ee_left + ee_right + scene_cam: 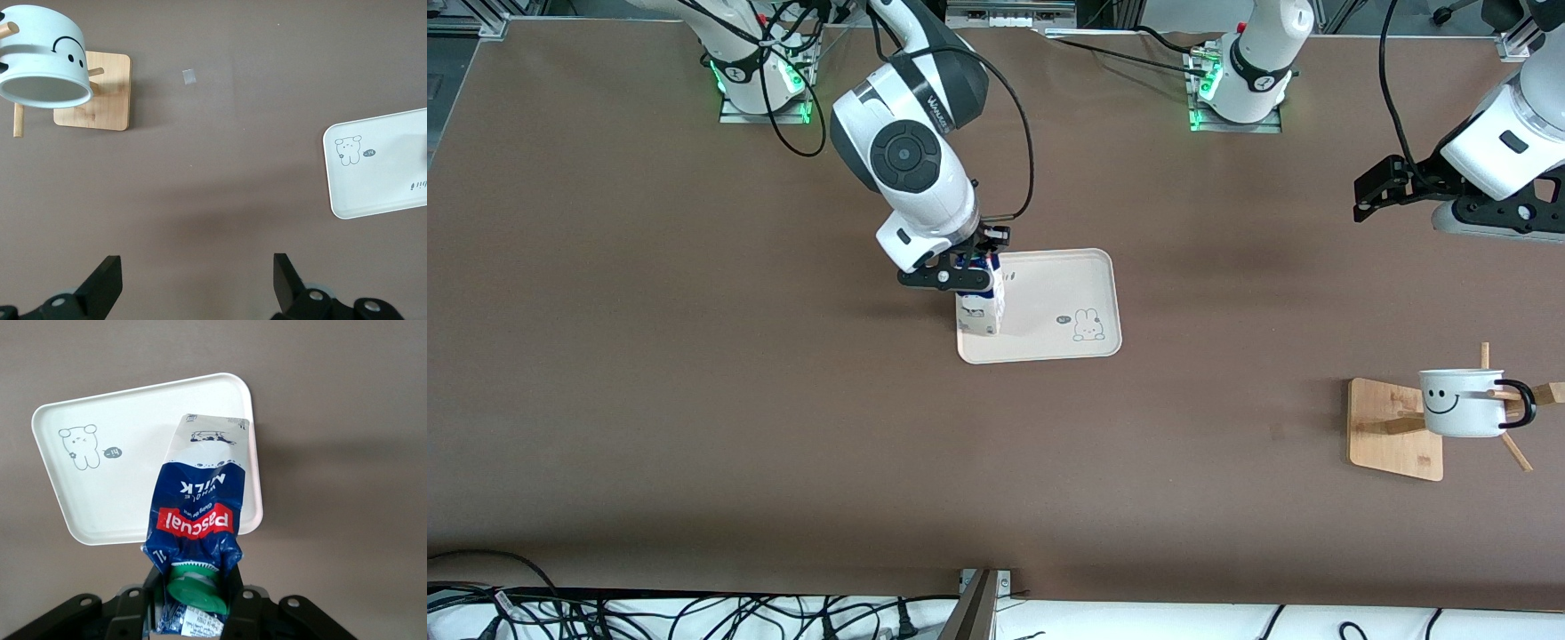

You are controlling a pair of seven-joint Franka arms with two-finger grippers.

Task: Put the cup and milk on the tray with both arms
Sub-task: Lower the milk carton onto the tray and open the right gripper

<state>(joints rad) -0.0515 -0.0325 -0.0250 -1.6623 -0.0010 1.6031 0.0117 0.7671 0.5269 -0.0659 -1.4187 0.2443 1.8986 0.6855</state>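
The brown worktop [694,400] carries everything here, with both arm bases along its edge farthest from the front camera. The right arm [911,169] reaches out over the middle of the worktop, and the left arm [1507,133] hangs in the air at its own end of the worktop, over bare surface. The cream-white tray [1063,289] lies flat near the middle of the worktop, its bunny drawing [1087,325] at the corner nearer the front camera, toward the left arm's end. The wooden stand [1392,431] sits well apart from the tray, toward the left arm's end and nearer the front camera. The cup [1463,402] hangs on one of the stand's pegs, tipped on its side, smiley face showing and black handle pointing toward the left arm's end. The milk [980,307] stands upright over the tray's edge toward the right arm's end; whether its base touches the tray cannot be told. The right gripper [956,277] is clamped on the top of the carton, its fingers either side of the green cap [195,585]. The left gripper [197,283] has its fingers spread wide with nothing between them.
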